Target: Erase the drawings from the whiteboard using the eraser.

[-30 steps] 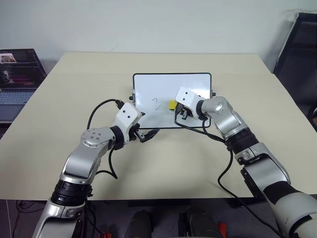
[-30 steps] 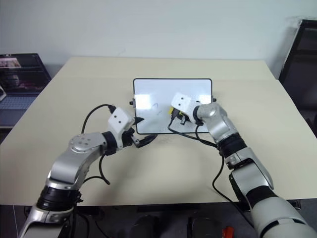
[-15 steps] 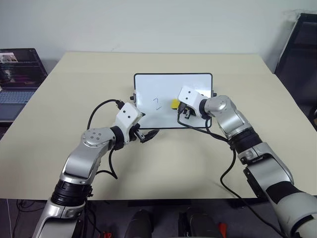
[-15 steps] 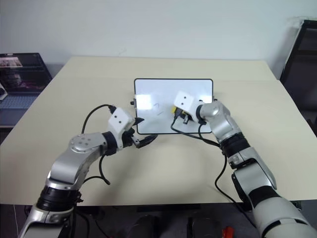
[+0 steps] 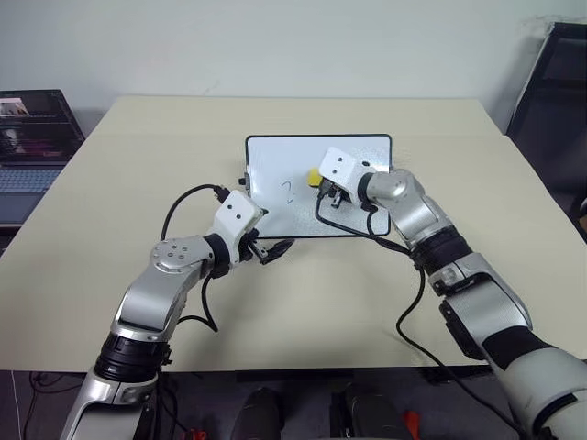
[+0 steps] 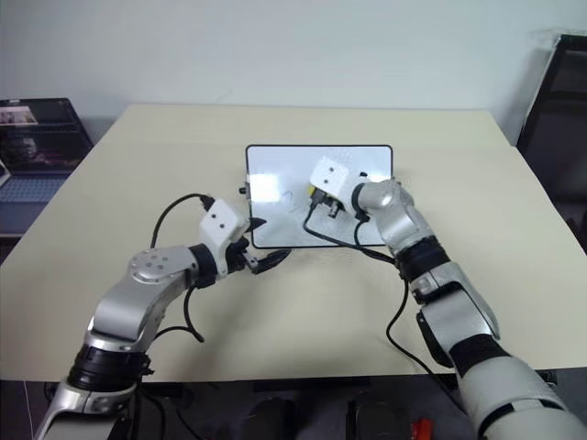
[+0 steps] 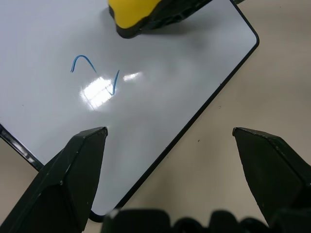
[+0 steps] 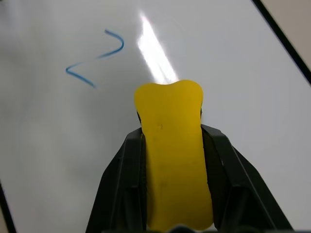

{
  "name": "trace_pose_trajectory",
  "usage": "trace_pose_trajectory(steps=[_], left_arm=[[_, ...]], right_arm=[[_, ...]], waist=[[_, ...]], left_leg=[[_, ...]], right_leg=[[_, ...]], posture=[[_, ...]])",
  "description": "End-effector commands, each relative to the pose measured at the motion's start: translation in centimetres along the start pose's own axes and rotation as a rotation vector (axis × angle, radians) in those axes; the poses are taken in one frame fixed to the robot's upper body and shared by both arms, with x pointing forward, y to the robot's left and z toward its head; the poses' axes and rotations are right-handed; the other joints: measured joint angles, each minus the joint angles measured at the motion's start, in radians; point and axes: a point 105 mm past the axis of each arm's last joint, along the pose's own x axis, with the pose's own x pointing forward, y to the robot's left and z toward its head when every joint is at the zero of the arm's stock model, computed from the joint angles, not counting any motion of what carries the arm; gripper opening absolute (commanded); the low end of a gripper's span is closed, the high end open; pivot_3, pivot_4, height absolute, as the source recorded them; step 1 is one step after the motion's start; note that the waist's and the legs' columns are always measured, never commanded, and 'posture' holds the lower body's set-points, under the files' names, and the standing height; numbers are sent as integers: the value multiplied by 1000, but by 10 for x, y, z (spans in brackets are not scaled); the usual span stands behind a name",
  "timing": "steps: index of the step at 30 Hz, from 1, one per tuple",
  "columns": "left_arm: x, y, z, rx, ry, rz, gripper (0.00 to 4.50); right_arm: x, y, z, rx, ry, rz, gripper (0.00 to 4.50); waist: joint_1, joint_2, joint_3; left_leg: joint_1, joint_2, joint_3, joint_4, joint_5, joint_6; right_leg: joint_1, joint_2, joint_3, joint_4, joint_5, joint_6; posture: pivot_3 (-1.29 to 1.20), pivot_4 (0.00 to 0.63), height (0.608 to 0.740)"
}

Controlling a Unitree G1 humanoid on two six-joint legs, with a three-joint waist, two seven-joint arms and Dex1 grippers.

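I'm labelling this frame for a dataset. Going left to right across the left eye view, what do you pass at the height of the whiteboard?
Laptop → bare table → whiteboard → remaining blue drawing → yellow eraser → right hand → dark chair.

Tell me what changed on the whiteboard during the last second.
The right hand, shut on the yellow eraser, slid left across the whiteboard toward the remaining mark. The left hand stayed open at the board's near edge; the mark is unchanged.
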Motion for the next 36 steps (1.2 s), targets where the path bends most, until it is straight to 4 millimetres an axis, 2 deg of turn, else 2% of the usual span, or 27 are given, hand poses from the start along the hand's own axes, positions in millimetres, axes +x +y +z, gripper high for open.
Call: trace_pose_trajectory(steps=[1,4,10,14,18,23,25,29,36], left_arm=[[-4,-2,11,29,-40,10,4500],[-5,-2,11,25,-39,15,4500],[-7,-2,10,22,-37,22,4500],[-7,0,9,10,-36,36,4500],[-12,11,6,-39,-49,105,4500],[-23,34,2,-144,-107,257,4500],[-26,39,-5,-166,-108,312,4500],[-29,41,-17,-193,-84,349,4500],[-30,44,-18,-199,-80,355,4500]], right_arm=[[1,-10,14,-20,-42,-32,1175],[4,-3,15,-29,-40,7,1175],[1,2,-1,-73,7,36,1175],[-5,-13,11,-93,-55,-53,1175],[-22,-21,29,112,-198,-80,1175],[-72,3,47,322,-445,10,1175],[-84,10,42,360,-472,1,1175],[-94,24,23,415,-438,-26,1175],[-103,57,6,472,-408,-28,1175]], waist=[[0,0,0],[0,0,0],[1,0,0],[1,0,0],[2,0,1],[10,0,1],[10,0,1],[11,0,1],[12,0,1]], left_leg=[[0,0,0,0,0,0],[0,0,0,0,0,0],[0,0,0,0,0,0],[0,0,-1,0,0,0],[-1,0,-1,0,0,0],[-4,1,-4,-1,0,0],[-6,0,-4,-1,0,0],[-6,0,-4,0,-1,0],[-5,0,-4,-1,-1,0]], right_leg=[[0,0,0,0,0,0],[0,0,0,0,0,0],[0,0,0,0,0,0],[0,0,0,0,0,0],[0,0,0,-1,0,0],[-1,0,-1,-5,0,0],[-1,-1,-1,-7,0,0],[-1,-1,-1,-7,0,0],[-1,-1,-2,-7,0,0]], posture=[[0,150,740],[0,150,740],[0,150,740],[0,150,740],[0,150,740],[0,150,740],[0,150,740],[0,150,740],[0,150,740]])
